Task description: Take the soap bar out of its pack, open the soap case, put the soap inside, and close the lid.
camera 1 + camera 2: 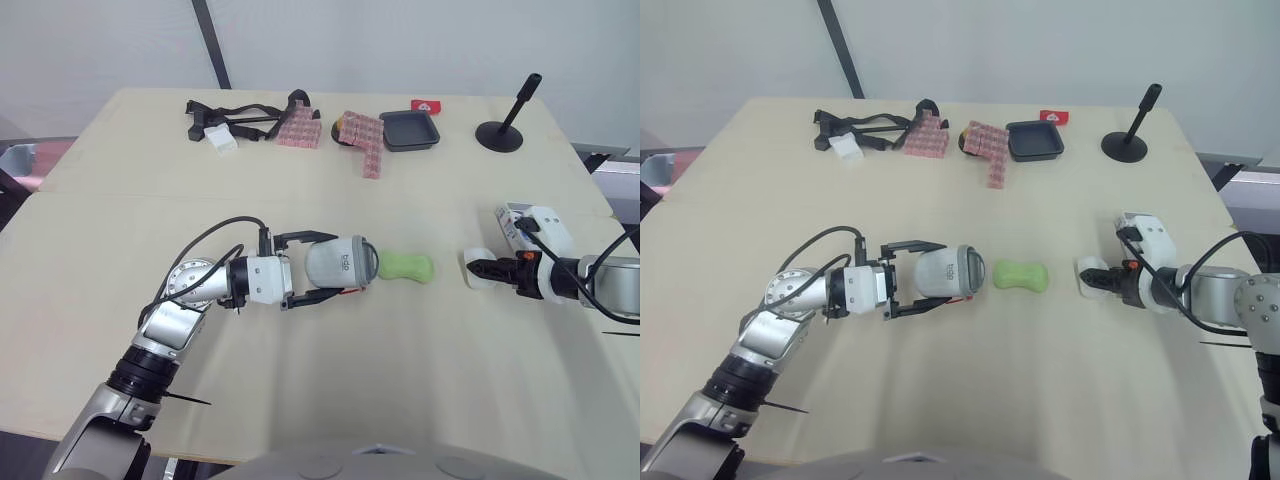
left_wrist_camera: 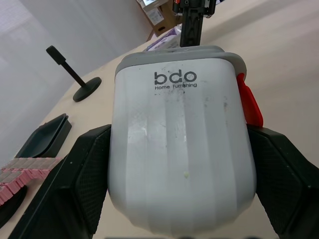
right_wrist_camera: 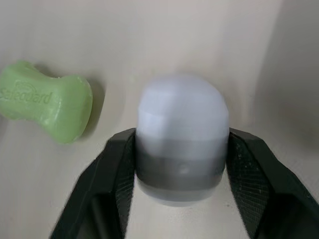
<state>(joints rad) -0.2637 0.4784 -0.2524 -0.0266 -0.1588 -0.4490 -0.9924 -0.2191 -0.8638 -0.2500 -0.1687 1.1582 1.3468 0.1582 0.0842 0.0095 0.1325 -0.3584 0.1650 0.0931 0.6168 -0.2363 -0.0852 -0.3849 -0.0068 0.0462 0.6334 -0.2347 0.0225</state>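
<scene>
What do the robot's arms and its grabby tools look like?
The left arm and right arm are silver-grey metal with round joints and white wrist blocks. Thin black cables loop over them. The left tool and right tool each have two black fingers.

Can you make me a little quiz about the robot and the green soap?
1. True or false: the green soap lies bare on the table, between the two grippers.
2. Fill the gap: the left gripper is shut on the white ____ marked "bdo".
3. What does the right gripper hold? A. the green soap. B. a white and grey piece. C. nothing.

Key: 1 true. 2 soap case. 3 B.
</scene>
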